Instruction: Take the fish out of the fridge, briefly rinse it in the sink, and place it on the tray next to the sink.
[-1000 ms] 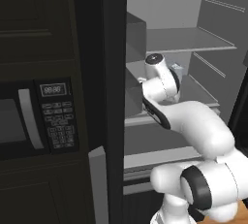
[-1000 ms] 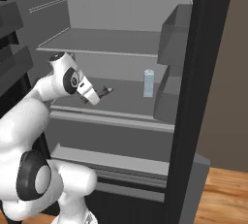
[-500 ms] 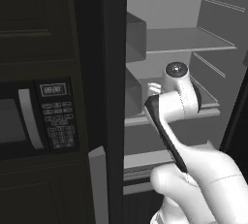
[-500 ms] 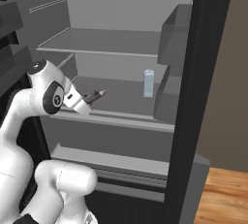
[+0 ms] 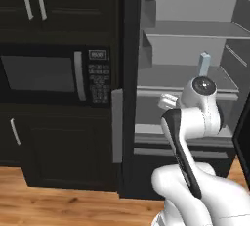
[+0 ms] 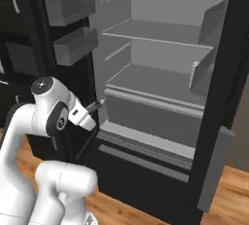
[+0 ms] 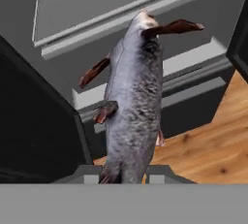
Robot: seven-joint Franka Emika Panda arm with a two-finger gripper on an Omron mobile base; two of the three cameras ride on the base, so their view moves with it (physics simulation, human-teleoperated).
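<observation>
A grey fish (image 7: 133,106) with reddish-brown fins stands between my gripper's (image 7: 125,175) fingers, and the gripper is shut on its tail end. In the right base view the gripper (image 6: 95,106) hangs just outside the open fridge (image 6: 160,34), level with its lower shelf, and the fish (image 6: 99,103) shows as a thin dark sliver at its tip. From the left base view the hand (image 5: 167,101) sits in front of the fridge (image 5: 195,34) opening. The sink and the tray are out of view.
A pale blue carton (image 5: 204,64) stands on the fridge's middle shelf. A black microwave (image 5: 49,76) sits in dark cabinets left of the fridge. Grey door bins (image 6: 73,7) hang on the open door at the left. Wooden floor (image 7: 213,145) lies below.
Both base views have shifted, so the base has backed away from the fridge. The arm has drawn back with it, carrying the fish out from the shelf to in front of the opening.
</observation>
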